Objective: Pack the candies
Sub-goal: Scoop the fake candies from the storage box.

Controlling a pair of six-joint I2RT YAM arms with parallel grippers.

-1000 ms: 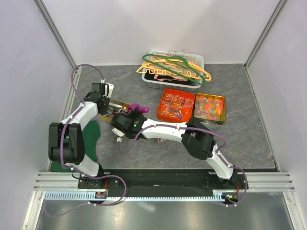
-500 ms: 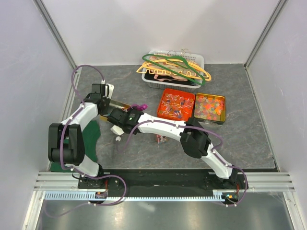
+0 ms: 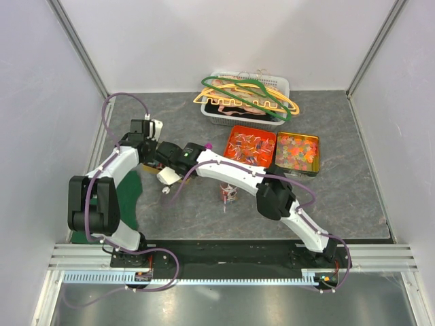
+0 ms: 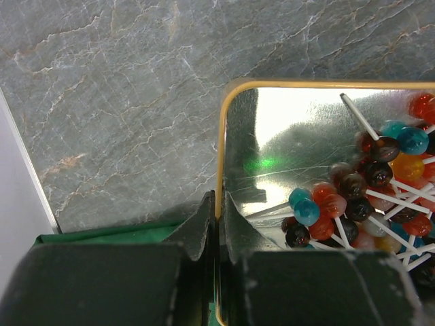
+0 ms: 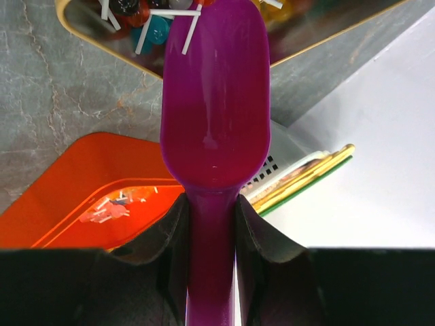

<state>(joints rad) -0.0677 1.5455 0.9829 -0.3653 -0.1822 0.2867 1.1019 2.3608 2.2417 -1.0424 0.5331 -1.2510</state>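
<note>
From my remote station I see the left gripper [image 4: 218,208] with its fingers pressed together on the gold rim of a shiny tin [image 4: 221,136], one finger inside the wall and one outside; the tin sits on the grey marbled table [image 4: 122,88], beside a green cloth [image 4: 102,235] under the wrist. The candies [image 4: 353,197] I am watching are small round sweets on white sticks, red, teal, dark and amber, heaped in the right part of that tin; its near-left floor is bare mirror metal.

The right gripper [image 5: 211,205] pinches the handle of a purple scoop [image 5: 216,102], one finger on each side of the neck; the bowl faces the camera and its tip reaches over the tin's edge, just beside a few candies there. In that wrist view an orange tray [image 5: 61,183] lies under the scoop's left side, with more small sweets in it.

From overhead, a yellow tin [image 3: 317,153] of bright sweets touches the orange tray's right side; behind both stands a white basket [image 3: 282,84] topped with green and yellow hangers [image 3: 248,95].
</note>
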